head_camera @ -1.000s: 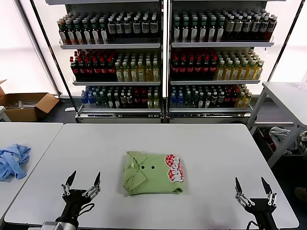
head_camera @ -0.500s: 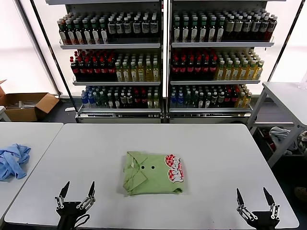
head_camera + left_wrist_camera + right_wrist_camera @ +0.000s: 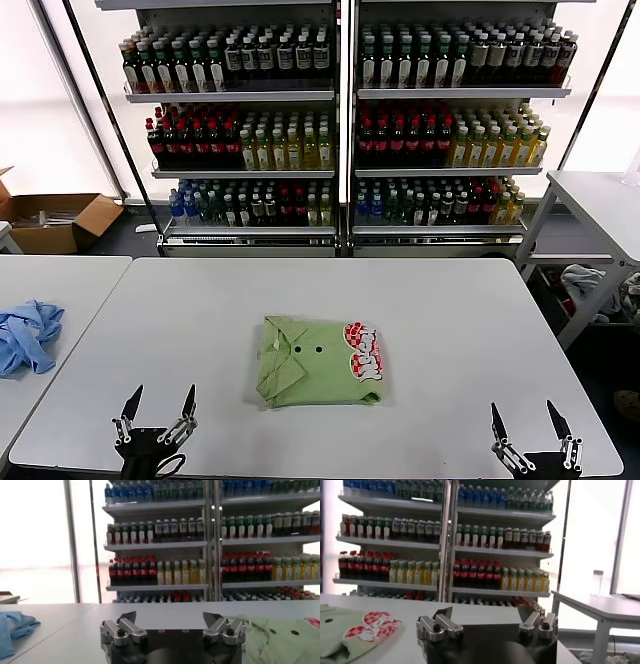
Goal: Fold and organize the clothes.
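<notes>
The light green polo shirt (image 3: 320,362) lies folded into a neat rectangle in the middle of the white table (image 3: 430,310), collar to the left, two dark buttons up, red-and-white patch (image 3: 364,352) at its right end. My left gripper (image 3: 159,404) is open at the table's front left edge, well clear of the shirt. At the front right edge my right gripper (image 3: 529,422) is open too, holding nothing. The left wrist view shows its gripper (image 3: 170,618) with the shirt (image 3: 280,637) off to one side; the right wrist view shows its gripper (image 3: 486,616) and the shirt's patch (image 3: 370,626).
A crumpled light blue garment (image 3: 25,335) lies on a second table at the left. Shelves of bottled drinks (image 3: 340,120) stand behind the table. A cardboard box (image 3: 55,220) sits on the floor at the back left, another white table (image 3: 600,200) at the right.
Both grippers have drawn back and down toward the table's front edge, still open. The folded shirt has not moved.
</notes>
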### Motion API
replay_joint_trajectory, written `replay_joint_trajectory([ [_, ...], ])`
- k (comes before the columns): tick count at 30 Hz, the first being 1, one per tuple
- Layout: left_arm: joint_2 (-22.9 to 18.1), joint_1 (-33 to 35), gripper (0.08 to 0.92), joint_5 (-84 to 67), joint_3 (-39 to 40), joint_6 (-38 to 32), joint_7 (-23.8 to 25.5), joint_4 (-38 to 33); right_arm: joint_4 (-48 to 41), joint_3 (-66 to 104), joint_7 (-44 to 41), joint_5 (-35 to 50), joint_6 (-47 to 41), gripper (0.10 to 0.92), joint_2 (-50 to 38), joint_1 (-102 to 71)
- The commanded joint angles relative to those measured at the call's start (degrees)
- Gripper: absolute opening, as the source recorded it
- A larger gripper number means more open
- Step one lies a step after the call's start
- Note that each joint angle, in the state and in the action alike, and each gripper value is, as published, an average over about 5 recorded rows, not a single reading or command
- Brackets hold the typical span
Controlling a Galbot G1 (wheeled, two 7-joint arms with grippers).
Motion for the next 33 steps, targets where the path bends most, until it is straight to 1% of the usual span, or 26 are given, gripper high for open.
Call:
replay_joint_trajectory([
  [1,-0.05,0.62,0.823,0.11,-0.03,-0.61,-0.19,-0.01,-0.43,-0.62,0.09,-0.82,1.29,0.823,0.21,-0.32],
  [8,0.02,0.63,0.823,-0.22,0.05,-0.25,-0.02,0.02,-1.33,-1.53,0.75,-2.07,2.01,0.823,0.44,-0.06],
  [33,0.03,-0.35,0.823,-0.17,0.81,0.12,0.11,0.48,-1.18,-1.71,0.53,-2.63,2.29,0.823,1.04,0.06],
])
